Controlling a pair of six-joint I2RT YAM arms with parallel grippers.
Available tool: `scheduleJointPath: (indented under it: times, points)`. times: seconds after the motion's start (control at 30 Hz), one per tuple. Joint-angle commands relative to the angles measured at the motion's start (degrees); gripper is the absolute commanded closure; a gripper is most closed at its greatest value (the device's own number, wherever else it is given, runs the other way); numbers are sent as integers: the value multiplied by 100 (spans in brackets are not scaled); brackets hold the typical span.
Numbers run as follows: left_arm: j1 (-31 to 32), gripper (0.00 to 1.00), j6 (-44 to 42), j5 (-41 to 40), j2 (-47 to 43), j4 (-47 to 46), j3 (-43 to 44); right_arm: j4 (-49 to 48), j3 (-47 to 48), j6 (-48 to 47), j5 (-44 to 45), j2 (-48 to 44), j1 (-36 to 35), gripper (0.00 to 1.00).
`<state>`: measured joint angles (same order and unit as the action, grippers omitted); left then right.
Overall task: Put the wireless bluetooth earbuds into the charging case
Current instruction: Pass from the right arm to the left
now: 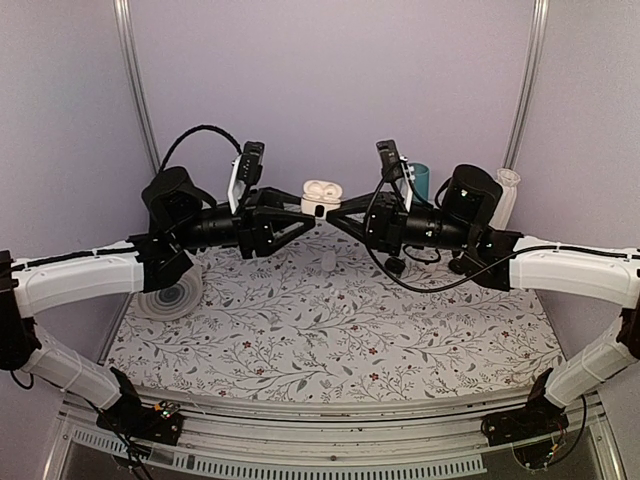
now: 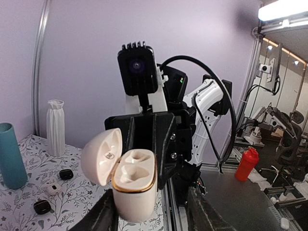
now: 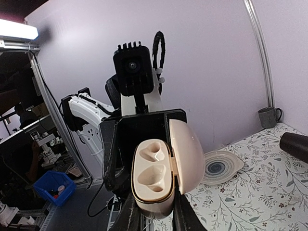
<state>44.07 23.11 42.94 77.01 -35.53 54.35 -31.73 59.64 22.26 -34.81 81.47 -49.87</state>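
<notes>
The white charging case (image 1: pixel 321 193) is held up in the air at the middle back, lid open, both wells empty. My right gripper (image 1: pixel 332 215) is shut on the case's lower body (image 3: pixel 154 180), with a finger on each side of it. My left gripper (image 1: pixel 312 217) faces it and is open. In the left wrist view the case (image 2: pixel 137 190) stands between the spread fingers (image 2: pixel 103 216), close to the left-hand one. Two small black round pieces (image 2: pixel 66 174) (image 2: pixel 42 207) and a tiny white piece (image 2: pixel 53 189) lie on the floral cloth.
A teal cup (image 1: pixel 420 180) and a white ribbed vase (image 1: pixel 507 195) stand at the back right. A round plate (image 1: pixel 170 298) lies at the left under my left arm. A grey mug (image 3: pixel 267 117) stands by the wall.
</notes>
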Motion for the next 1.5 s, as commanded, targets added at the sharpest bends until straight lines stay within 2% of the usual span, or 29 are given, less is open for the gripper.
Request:
scheduleJointPath:
  times: [0.0,0.13,0.33,0.63,0.77,0.8,0.83,1.03,1.2,1.47]
  points:
    - [-67,52,-123,142,-151,127,149,159,213,-177,-220,-179,-14,96]
    - [-77,53,-151,171,-118,229,198,204,227,-229,-292,-203,-15,96]
    - [-77,61,-142,205,-76,263,233,234,237,-253,-281,-224,-15,96]
    - [-75,79,-138,215,-58,249,252,280,267,-282,-307,-178,-17,96]
    - [-78,92,-184,203,-63,232,244,360,268,-305,-255,-159,-15,94]
    - [-79,94,-210,191,-68,235,231,395,271,-313,-216,-161,-14,93]
    - [-73,100,-226,167,-72,234,214,444,271,-325,-170,-155,-18,90]
    - [-78,100,-381,-45,-149,234,98,663,242,-324,54,-150,41,60]
    - [-128,100,-534,-323,-232,284,-65,763,50,-276,219,-255,151,45]
    - [-421,100,-520,-783,-457,160,-453,1215,-280,-214,755,-464,369,35]
